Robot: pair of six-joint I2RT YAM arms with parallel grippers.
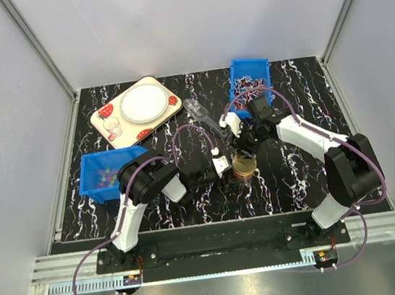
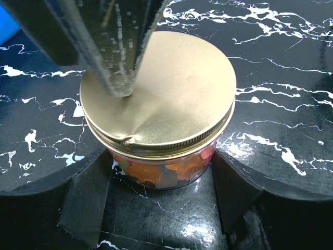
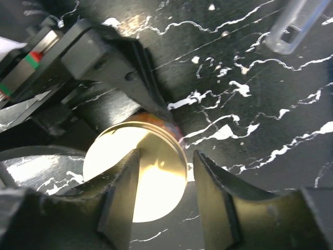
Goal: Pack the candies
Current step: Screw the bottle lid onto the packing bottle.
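Note:
A short glass jar (image 2: pixel 161 174) with a gold screw lid (image 2: pixel 171 94) stands on the black marbled table, with orange, pink and green candies (image 2: pixel 182 169) showing through its wall. My left gripper (image 2: pixel 161 166) has a finger against each side of the jar and is shut on it. My right gripper (image 3: pixel 165 156) hovers over the lid (image 3: pixel 156 192) with its jaws apart. One of its fingers (image 2: pixel 117 73) rests on the lid top and the other finger (image 3: pixel 218 198) stands past the rim. More candies lie in the blue bin (image 1: pixel 92 177) at the left.
A second blue bin (image 1: pixel 260 66) at the back right holds red-white wrapped sweets. A patterned tray (image 1: pixel 103 123) with a white plate and a small cup sits at the back left. A clear plastic tool (image 1: pixel 200 111) lies behind the jar.

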